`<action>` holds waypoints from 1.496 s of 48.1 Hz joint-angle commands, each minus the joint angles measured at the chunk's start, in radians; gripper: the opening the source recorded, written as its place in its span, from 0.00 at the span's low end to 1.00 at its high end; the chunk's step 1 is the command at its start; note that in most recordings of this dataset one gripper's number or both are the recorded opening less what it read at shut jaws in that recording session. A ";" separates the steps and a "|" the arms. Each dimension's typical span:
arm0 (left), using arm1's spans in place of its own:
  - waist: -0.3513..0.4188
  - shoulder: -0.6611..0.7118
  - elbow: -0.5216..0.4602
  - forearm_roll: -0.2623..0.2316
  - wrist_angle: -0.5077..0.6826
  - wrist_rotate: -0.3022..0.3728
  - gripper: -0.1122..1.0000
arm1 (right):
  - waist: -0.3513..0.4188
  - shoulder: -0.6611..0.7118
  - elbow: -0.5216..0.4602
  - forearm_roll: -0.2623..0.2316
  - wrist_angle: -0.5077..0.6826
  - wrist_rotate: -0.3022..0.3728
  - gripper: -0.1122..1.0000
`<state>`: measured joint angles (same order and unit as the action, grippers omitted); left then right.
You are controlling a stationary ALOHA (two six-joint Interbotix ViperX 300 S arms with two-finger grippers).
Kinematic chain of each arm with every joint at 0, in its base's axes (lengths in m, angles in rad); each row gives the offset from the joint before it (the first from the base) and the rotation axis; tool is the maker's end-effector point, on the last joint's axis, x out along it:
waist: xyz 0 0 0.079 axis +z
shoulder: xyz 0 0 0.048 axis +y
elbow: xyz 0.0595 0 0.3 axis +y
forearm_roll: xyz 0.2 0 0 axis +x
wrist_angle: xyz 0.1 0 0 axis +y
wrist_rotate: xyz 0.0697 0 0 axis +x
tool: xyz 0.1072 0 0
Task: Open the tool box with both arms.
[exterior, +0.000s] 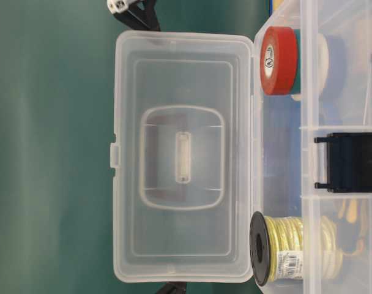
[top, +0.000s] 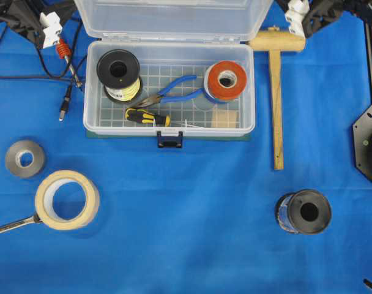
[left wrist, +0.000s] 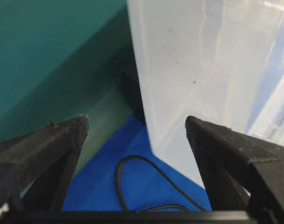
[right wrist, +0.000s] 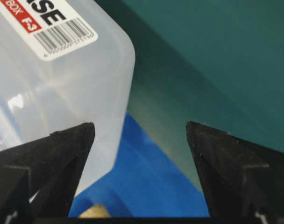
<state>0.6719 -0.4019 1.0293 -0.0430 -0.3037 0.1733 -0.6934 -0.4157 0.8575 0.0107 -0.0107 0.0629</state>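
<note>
The large clear plastic rectangular tool box [top: 169, 92] lies at the far middle of the blue cloth [top: 186, 220], its long axis running left to right, its dark blue latch [top: 169, 139] facing the near edge and its lid [top: 174, 18] swung up and back. Inside, on a gridded floor, are a black spool [top: 119, 72], blue-handled pliers [top: 174, 90], a red tape roll [top: 226, 79] and a yellow-black screwdriver [top: 147, 116]. Both black pointed-finger grippers gape wide and hold nothing: the left gripper [left wrist: 137, 126] by the lid's left corner, the right gripper [right wrist: 140, 128] by its right corner, seemingly just clear of the plastic.
</note>
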 commanded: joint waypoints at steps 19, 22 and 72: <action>0.037 0.034 -0.061 0.005 0.000 -0.008 0.89 | -0.029 0.118 -0.069 0.002 0.009 0.003 0.85; 0.043 0.037 -0.063 0.005 0.000 -0.011 0.89 | -0.035 0.118 -0.069 0.003 0.014 0.003 0.85; 0.183 -0.190 0.095 0.005 0.137 -0.029 0.89 | -0.143 -0.170 0.120 0.014 0.081 0.012 0.85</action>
<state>0.8590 -0.5844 1.1305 -0.0414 -0.1641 0.1503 -0.8376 -0.5829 0.9894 0.0169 0.0752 0.0736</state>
